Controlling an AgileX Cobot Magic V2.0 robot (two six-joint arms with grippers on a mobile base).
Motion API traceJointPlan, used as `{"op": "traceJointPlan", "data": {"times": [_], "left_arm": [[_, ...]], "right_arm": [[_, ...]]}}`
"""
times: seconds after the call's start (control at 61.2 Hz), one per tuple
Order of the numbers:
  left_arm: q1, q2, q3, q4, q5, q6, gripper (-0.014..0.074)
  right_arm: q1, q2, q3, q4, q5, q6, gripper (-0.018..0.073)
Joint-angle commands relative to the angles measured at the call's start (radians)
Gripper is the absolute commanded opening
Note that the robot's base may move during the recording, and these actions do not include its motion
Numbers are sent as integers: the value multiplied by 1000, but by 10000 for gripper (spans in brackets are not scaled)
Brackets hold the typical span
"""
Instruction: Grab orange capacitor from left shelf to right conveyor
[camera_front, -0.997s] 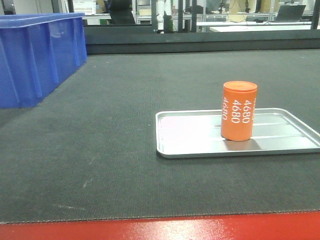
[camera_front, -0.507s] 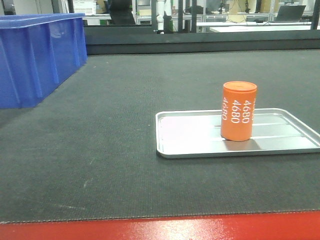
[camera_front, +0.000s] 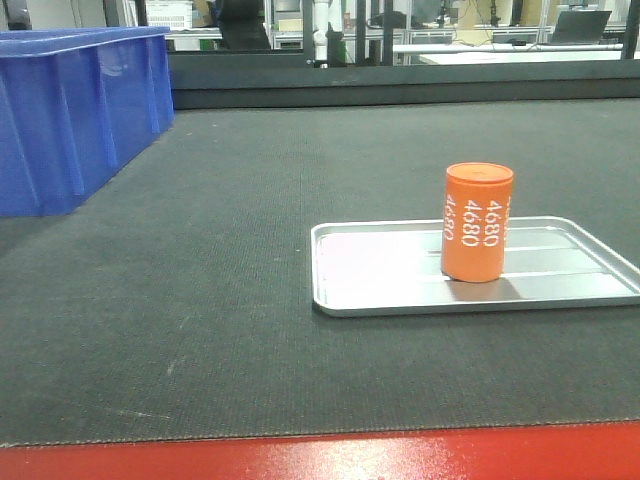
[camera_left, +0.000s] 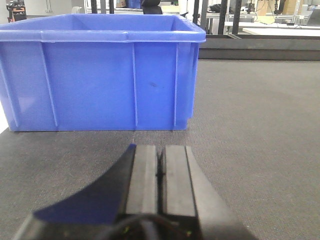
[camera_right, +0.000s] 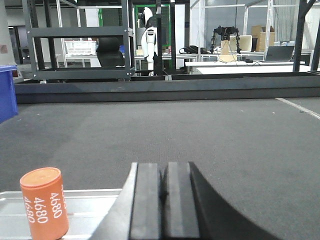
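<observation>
Surface: the right conveyor (camera_front: 200, 300), a broad belt of dark grey-black textured fabric with a red front edge along the bottom of the front view.
Room: beyond the belt's far side stand dark metal racks (camera_right: 75, 45), white worktables and a black chair; the details are small.
Blue bin (camera_front: 70, 110): an open ribbed plastic crate at 10 o'clock on the belt in the front view; its inside is not visible.
Silver tray (camera_front: 380, 270): a small shallow metal tray resting on the belt at 4 o'clock.
Orange capacitor (camera_front: 478, 222): upright in the silver tray, right of the tray's middle, white "4680" numerals down its side.
Left tool (camera_left: 160, 175): pads pressed together, nothing between them, low over the belt and pointed at the blue bin.
Right tool (camera_right: 162, 200): pads pressed together on nothing; the capacitor stands apart at its 9 o'clock.
</observation>
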Motion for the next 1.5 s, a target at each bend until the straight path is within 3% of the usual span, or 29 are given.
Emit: {"op": "traceJointPlan", "data": {"times": [0.0, 1.487], "left_arm": [[0, -9, 22, -1, -88, 0, -126], [0, -9, 22, -1, -88, 0, -126]], "right_arm": [[1, -21, -21, -16, -92, 11, 56], [1, -21, -21, -35, -9, 12, 56]]}}
